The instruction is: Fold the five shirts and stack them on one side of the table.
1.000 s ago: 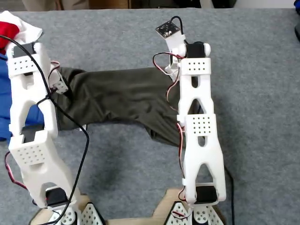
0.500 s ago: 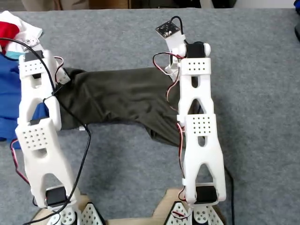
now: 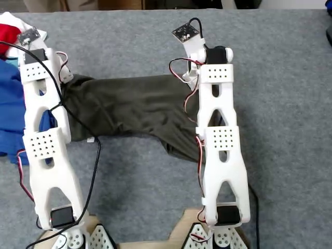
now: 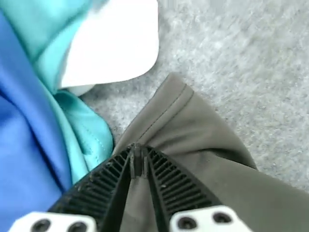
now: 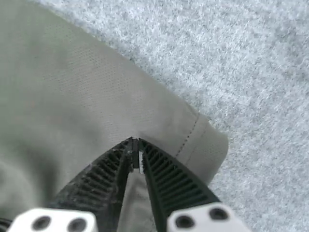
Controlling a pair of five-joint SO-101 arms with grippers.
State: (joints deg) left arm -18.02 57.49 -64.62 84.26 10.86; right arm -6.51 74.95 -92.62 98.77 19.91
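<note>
Left claw (image 4: 139,153): jaws pressed together on a pinch of the olive shirt (image 3: 129,109), close to a stitched hem corner.
Right claw (image 5: 134,147): jaws closed as well, gripping the same shirt near another hemmed corner.
Olive shirt: lies spread across the middle of the grey counter (image 3: 280,78). The left claw holds its 9 o'clock end and the right claw its 3 o'clock end. The cloth is wrinkled, and a loose flap trails toward 5 o'clock.
Other shirts: a blue shirt (image 3: 9,111) and a teal cloth (image 4: 82,125) lie bunched at the counter's 9 o'clock, just beside the held corner. A white cloth (image 3: 18,26) with some red sits at 10 o'clock.
Step in hand: this looks like the fold of the olive shirt, with both ends gripped and no neat fold made yet.
Next move: it likely calls for both claws to lift together and carry the held edge toward 6 o'clock. The cloth should stay taut between them, and the left claw should keep off the blue shirt.
</note>
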